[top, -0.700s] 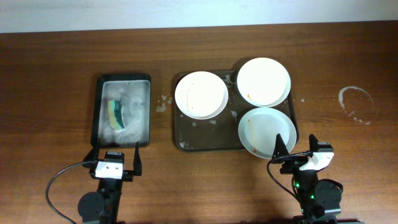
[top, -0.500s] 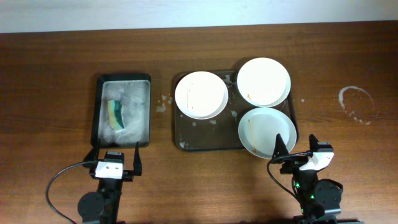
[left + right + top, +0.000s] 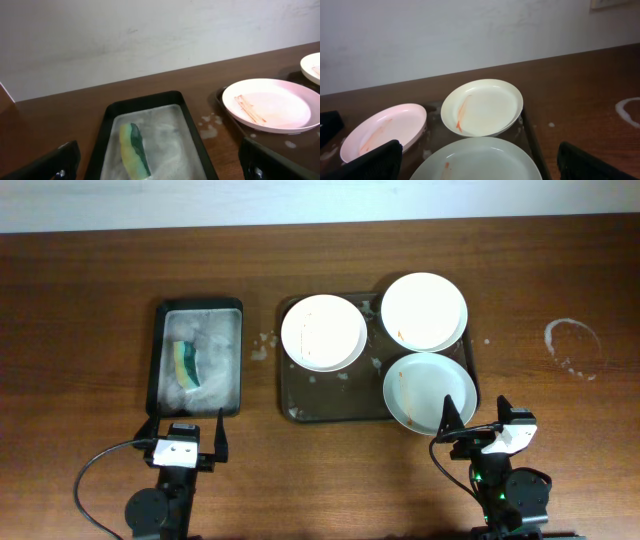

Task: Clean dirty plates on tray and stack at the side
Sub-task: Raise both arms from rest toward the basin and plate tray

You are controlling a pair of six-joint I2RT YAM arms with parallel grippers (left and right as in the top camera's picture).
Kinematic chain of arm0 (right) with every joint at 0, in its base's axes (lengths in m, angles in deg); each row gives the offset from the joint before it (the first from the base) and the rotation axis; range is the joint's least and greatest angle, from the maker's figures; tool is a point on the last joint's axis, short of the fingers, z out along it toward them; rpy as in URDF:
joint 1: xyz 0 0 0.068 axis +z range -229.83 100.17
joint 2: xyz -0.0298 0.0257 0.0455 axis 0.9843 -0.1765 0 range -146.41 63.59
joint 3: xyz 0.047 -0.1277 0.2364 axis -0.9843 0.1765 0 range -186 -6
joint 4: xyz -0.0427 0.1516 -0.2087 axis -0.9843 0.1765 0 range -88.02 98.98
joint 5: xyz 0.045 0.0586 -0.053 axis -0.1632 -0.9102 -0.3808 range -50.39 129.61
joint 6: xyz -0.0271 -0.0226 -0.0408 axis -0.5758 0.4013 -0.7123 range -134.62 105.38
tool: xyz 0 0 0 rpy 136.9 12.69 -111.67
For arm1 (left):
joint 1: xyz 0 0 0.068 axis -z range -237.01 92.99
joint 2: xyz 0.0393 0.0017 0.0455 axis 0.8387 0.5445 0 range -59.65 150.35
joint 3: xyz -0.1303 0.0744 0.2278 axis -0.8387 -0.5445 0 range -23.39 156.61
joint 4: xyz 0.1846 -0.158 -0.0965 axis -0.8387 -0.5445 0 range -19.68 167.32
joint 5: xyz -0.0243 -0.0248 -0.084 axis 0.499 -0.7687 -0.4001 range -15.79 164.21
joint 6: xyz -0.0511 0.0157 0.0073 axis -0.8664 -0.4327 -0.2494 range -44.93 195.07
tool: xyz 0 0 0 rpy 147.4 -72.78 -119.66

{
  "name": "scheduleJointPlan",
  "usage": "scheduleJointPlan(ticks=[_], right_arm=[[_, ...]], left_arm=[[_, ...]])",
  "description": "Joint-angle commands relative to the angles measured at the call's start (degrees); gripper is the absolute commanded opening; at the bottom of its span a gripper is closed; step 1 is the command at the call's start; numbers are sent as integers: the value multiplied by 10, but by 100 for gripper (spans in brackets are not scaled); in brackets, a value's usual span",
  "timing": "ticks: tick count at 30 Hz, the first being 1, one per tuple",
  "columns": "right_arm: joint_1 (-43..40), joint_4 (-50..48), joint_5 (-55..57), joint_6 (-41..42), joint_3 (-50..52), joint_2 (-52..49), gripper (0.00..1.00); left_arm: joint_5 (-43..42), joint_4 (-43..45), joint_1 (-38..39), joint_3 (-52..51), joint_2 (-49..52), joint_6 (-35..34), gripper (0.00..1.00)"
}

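Note:
Three white plates lie on the large dark tray (image 3: 330, 405). One plate (image 3: 323, 332) is at the tray's left. One plate (image 3: 424, 311) is at the back right. One plate (image 3: 429, 391) is at the front right. All three carry orange smears. My left gripper (image 3: 186, 426) is open and empty, just in front of the small soapy tray (image 3: 160, 365). My right gripper (image 3: 474, 418) is open and empty, at the near edge of the front right plate (image 3: 480, 160). The back right plate (image 3: 482, 106) and the left plate (image 3: 385, 129) show in the right wrist view. The left plate (image 3: 270, 104) also shows in the left wrist view.
A yellow and green sponge (image 3: 186, 363) lies in the small tray's grey foam, also in the left wrist view (image 3: 134, 150). Soap spots (image 3: 262, 343) mark the wood between the trays. A white ring stain (image 3: 572, 345) is on the table at the right.

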Motion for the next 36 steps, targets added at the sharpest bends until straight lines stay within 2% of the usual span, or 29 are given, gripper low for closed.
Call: scheduleJointPlan(ticks=[1, 12, 24, 30, 36], right_arm=[[3, 0, 2, -6, 6, -2, 98], [3, -2, 0, -5, 6, -2, 98], [3, -56, -30, -4, 3, -2, 98], [3, -72, -30, -4, -28, -2, 98], [3, -70, -30, -6, -67, -2, 98]], left_arm=[[-6, -1, -2, -3, -4, 7, 99], [-6, -1, -2, -3, -4, 7, 99], [-6, 13, -2, -3, -4, 7, 99], [-31, 55, -2, 0, -4, 7, 99], [-32, 55, -2, 32, 0, 7, 99]])
